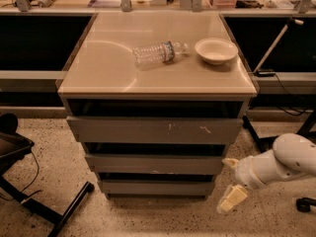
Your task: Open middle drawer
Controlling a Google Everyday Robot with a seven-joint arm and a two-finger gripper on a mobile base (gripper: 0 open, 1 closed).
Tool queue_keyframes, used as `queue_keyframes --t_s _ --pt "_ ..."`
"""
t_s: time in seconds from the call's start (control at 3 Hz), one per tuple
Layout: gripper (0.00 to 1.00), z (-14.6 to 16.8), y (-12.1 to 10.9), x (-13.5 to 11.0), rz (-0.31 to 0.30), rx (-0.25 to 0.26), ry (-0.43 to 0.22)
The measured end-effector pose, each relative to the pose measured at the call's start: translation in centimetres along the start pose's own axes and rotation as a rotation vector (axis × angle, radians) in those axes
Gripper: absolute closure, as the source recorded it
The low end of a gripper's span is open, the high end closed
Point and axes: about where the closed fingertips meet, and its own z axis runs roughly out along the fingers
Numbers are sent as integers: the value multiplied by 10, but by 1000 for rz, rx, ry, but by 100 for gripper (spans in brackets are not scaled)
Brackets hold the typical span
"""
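The middle drawer (154, 164) is a plain grey front of middling width, in the cabinet between the wider scratched top front (155, 130) and the narrow bottom front (157, 187). It sits stepped between them with a dark gap above it. My gripper (229, 181) is low at the right of the cabinet, just off the middle drawer's right end and not touching it. It is open and empty, with one pale finger (230, 162) up and the other (233, 198) down near the floor.
A clear plastic bottle (159, 53) lies on its side on the beige cabinet top (108, 68), next to a white bowl (216, 50). A black chair base (29, 196) stands on the speckled floor at the left. Dark stand legs (261, 139) and cables are at the right.
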Motion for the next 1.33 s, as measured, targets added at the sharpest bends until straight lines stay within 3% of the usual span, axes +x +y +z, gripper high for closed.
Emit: queue_keyframes --t_s 0.33,0.67,1.0,1.33 --pt "0 6 -7 -1 -77 -10 -18" --pt "0 6 -6 -1 -78 -11 -17" --pt "0 23 -18 -14 -123 49 -38" --pt "0 41 -12 -48 -258 157 -87"
